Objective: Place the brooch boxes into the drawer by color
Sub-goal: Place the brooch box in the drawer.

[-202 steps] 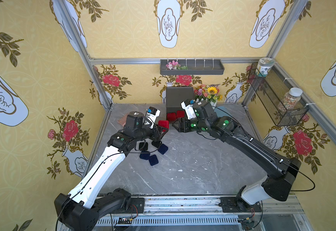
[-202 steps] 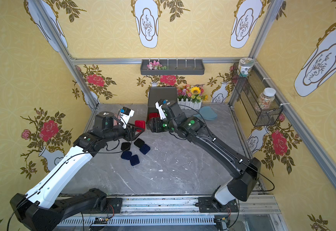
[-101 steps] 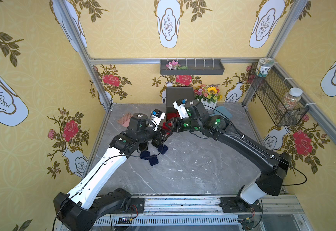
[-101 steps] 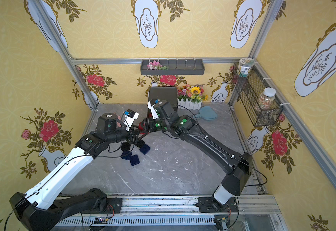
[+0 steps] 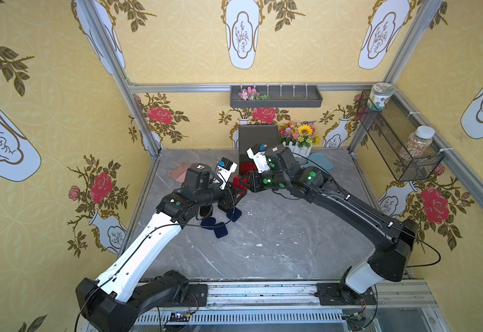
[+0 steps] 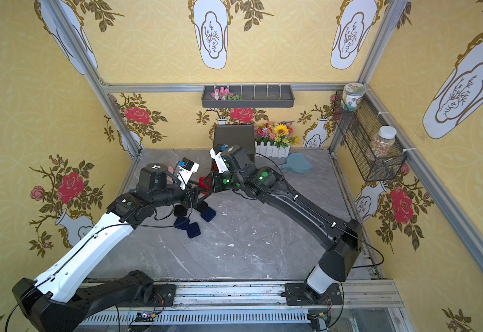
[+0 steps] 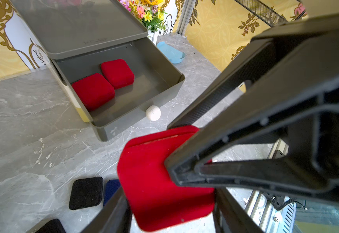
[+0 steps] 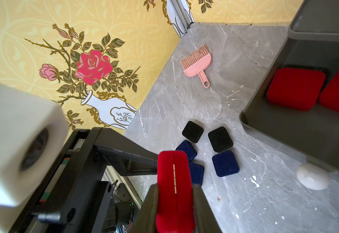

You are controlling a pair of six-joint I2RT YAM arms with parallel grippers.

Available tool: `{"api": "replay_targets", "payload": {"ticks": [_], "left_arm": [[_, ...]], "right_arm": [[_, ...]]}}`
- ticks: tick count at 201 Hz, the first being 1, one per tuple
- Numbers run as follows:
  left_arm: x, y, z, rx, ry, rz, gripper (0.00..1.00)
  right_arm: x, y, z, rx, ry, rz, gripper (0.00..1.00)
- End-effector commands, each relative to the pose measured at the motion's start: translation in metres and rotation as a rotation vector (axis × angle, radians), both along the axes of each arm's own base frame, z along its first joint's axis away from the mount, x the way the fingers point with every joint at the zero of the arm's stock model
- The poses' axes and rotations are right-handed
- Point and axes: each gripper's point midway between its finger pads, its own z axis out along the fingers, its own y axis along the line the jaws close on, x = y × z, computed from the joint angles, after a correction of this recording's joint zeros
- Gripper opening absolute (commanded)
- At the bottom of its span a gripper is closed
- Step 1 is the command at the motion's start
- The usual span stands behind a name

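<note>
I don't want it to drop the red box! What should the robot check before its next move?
1. Right claw pinches the held red box: ok.
2. Left claw clear of that box: cannot tell.
3. Top drawer open: ok.
4. Free floor inside beside the two red boxes: ok.
5. Colour matches, red with red: ok.

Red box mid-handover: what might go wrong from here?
If the left tool releases before the right tool grips the red box firmly, it may fall among the navy boxes on the table. The open drawer already holds two red boxes; a tilted drop may land on them or its front wall.
</note>
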Motion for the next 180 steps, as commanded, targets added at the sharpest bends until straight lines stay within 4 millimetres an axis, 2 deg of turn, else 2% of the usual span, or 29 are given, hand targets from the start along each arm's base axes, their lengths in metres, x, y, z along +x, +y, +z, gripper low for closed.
{"api": "replay_targets", "payload": {"ticks": [1,5,11,14,43,68,82,84,93,109,144,180], "left_arm": [[0.002,-0.004,0.010,-0.028,-0.044,-0.014,0.73],[0.002,-0.004,0.010,-0.028,-0.045,-0.011,0.80],[0.003,-0.003,0.011,-0.031,-0.048,-0.005,0.98],[0.003,-0.002,0.011,-0.031,-0.050,0.000,1.00],[0.015,0.011,0.020,-0.033,-0.096,0.108,1.00],[0.033,0.036,0.028,-0.022,-0.125,0.273,1.00],[0.041,0.045,0.025,-0.029,-0.100,0.326,1.00],[0.046,0.053,0.025,-0.030,-0.098,0.354,1.00],[0.053,0.061,0.021,-0.031,-0.081,0.391,1.00],[0.061,0.073,0.014,-0.035,-0.049,0.445,1.00],[0.078,0.103,0.005,-0.043,-0.001,0.570,1.00],[0.085,0.125,0.000,-0.068,0.023,0.633,1.00]], "right_arm": [[0.007,0.001,0.012,0.045,-0.035,-0.036,0.06],[0.008,0.000,0.013,0.047,-0.037,-0.039,0.06],[0.009,-0.003,0.014,0.048,-0.043,-0.049,0.05],[0.010,-0.004,0.015,0.049,-0.047,-0.054,0.05],[0.030,-0.031,0.023,0.064,-0.085,-0.136,0.04],[0.055,-0.066,0.028,0.078,-0.094,-0.215,0.04],[0.069,-0.085,0.023,0.051,-0.092,-0.253,0.04],[0.070,-0.087,0.022,0.046,-0.091,-0.257,0.04],[0.078,-0.096,0.017,0.021,-0.091,-0.274,0.04],[0.093,-0.109,0.005,-0.024,-0.080,-0.293,0.04],[0.123,-0.127,-0.020,-0.101,-0.058,-0.318,0.03],[0.141,-0.126,-0.046,-0.185,-0.017,-0.292,0.03]]}}
